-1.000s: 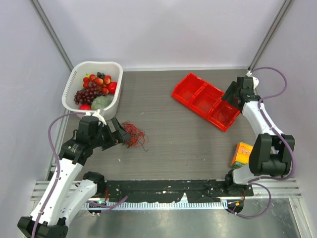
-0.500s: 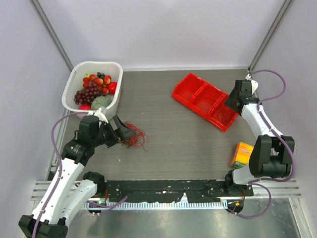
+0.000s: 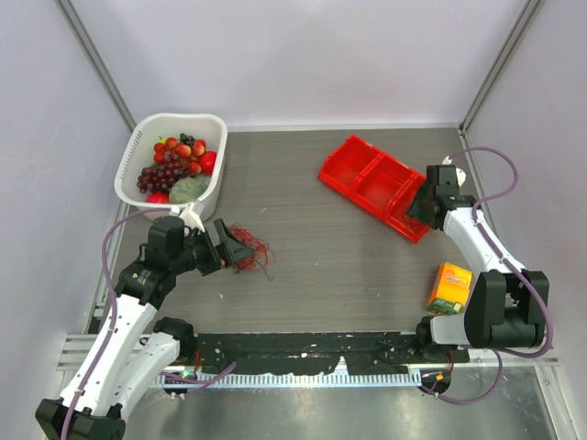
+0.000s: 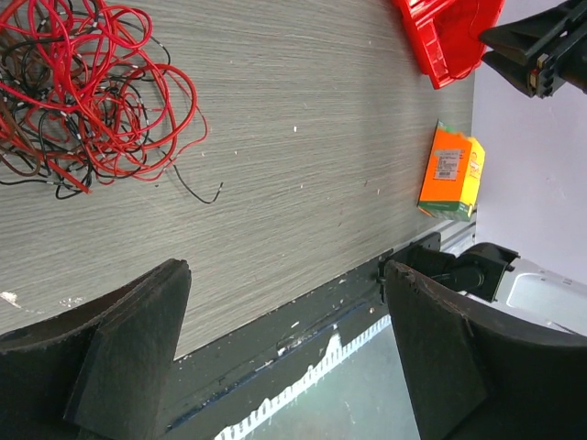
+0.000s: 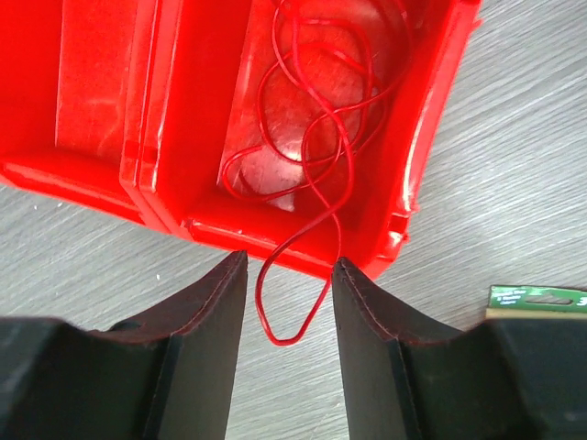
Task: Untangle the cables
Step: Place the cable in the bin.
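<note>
One red wire in red tray, fruit in basket, left hand released and right hand closing

Red and black cables, red tray, orange box, white basket

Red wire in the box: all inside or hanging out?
Partly out. The red wire coils inside the red box, but one loop hangs over its wall, inside the closing right claw.
</note>
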Robot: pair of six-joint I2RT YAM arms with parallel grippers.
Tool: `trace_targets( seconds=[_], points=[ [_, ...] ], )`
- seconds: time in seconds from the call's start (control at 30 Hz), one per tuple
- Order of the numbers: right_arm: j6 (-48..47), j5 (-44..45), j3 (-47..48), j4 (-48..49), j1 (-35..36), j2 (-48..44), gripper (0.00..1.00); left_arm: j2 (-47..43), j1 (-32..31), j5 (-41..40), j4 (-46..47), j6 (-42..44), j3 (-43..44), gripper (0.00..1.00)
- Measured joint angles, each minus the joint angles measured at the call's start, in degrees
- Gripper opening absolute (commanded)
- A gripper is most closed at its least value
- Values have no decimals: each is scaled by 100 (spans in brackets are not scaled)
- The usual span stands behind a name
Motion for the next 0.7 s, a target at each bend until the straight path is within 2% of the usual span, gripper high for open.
trace_targets(
  seconds=[0.17, 0.2, 0.27, 0.3, 0.5, 0.7],
  points=[
    [31, -387, -92, 131, 0, 155, 43, 17, 0, 83, 0, 109, 0, 91],
    [48, -457, -133, 179, 0, 168, 37, 4, 0, 87, -2, 114, 0, 91],
    [68, -531, -160, 201, 0, 212, 6, -39, 0, 90, -7, 118, 0, 91],
    [55, -555, -160, 229, 2, 240, 1, -79, 0, 90, -7, 118, 0, 91],
    [136, -247, -216, 656, 2, 284, 1, -247, 0, 81, -7, 114, 0, 91],
    [555, 433, -1285, 2551, -4, -31, 1, -267, 0, 81, -2, 105, 0, 91]
  ],
)
